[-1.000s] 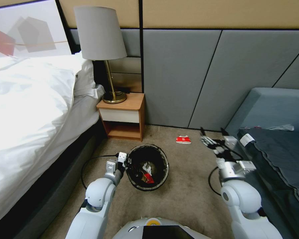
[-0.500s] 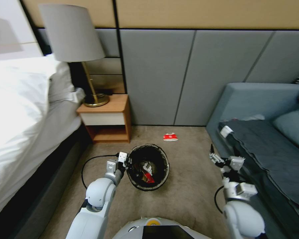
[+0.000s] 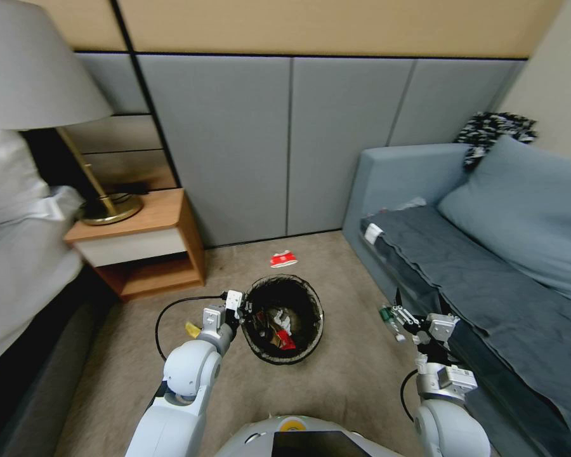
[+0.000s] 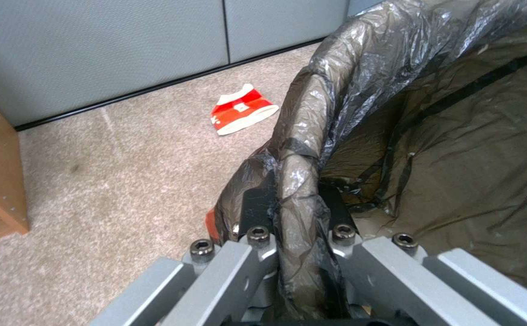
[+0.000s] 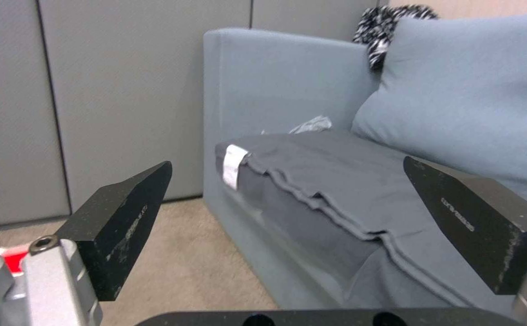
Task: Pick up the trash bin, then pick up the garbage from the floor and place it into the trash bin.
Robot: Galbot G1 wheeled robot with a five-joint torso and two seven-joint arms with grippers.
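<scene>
Rotation of the robot toward the sofa (image 3: pixel 488 266) has swung the whole head view, while the left tool (image 3: pixel 240 312) stays clamped on the trash bin (image 3: pixel 284 319) rim — bin carried beside it. The right tool (image 3: pixel 396 317) hangs open and empty near the sofa; a red-and-white wrapper (image 3: pixel 283 259) lies on the floor beyond the bin, so I judge more garbage remains.

Trash bin (image 3: pixel 284 317) dead centre on floor; wrapper (image 3: pixel 283 259) at 12 near wall, nightstand (image 3: pixel 139 254) at 10, sofa (image 3: pixel 488 273) at 3, left hand (image 3: pixel 240 310) on bin's 9 o'clock rim.
</scene>
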